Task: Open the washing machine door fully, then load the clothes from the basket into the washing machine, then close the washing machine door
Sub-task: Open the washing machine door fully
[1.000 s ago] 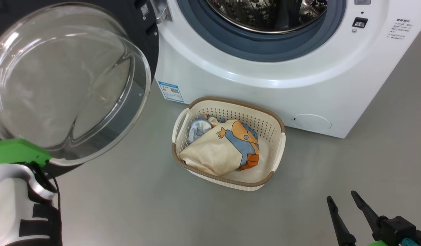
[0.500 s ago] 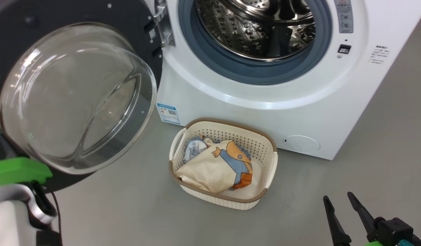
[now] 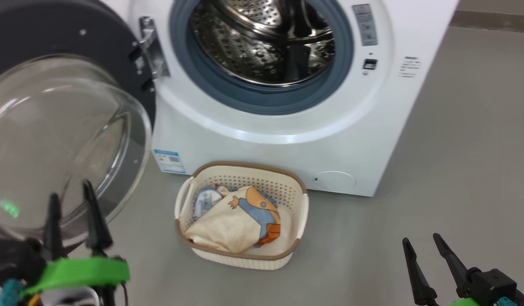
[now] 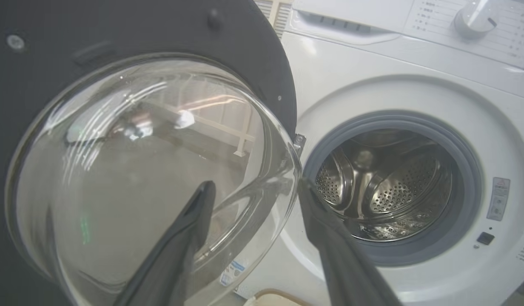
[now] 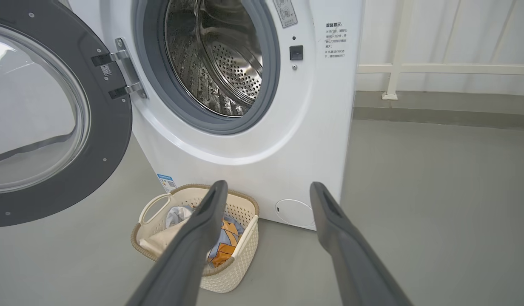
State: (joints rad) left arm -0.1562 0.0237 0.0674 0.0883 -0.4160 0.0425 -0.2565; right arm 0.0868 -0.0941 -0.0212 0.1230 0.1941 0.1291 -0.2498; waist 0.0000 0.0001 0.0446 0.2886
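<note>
The washing machine [image 3: 283,140] stands with its steel drum [image 3: 262,42] exposed. The washing machine door [image 3: 53,140] hangs open at the left on its metal hinge [image 3: 149,51], glass bowl bulging toward me. On the floor in front sits the basket [image 3: 302,212], holding the clothes: a cream garment with a cartoon print [image 3: 228,225] over a light blue one [image 3: 204,199]. My left gripper [image 3: 70,190] is open at the lower left, in front of the door glass [image 4: 138,170], with nothing between its fingers [image 4: 194,221]. My right gripper [image 3: 420,238] is open at the lower right, apart from the basket.
Grey floor [image 3: 457,170] spreads to the right of the machine and around the basket. A white railing and a pale curtain [image 5: 436,68] stand behind the machine's right side. A blue label [image 3: 169,160] marks the machine's lower left corner.
The head camera has lifted and turned, so the whole scene has shifted left and down. My left gripper's fingers have come into view, open, before the door glass. The right gripper has risen a little.
</note>
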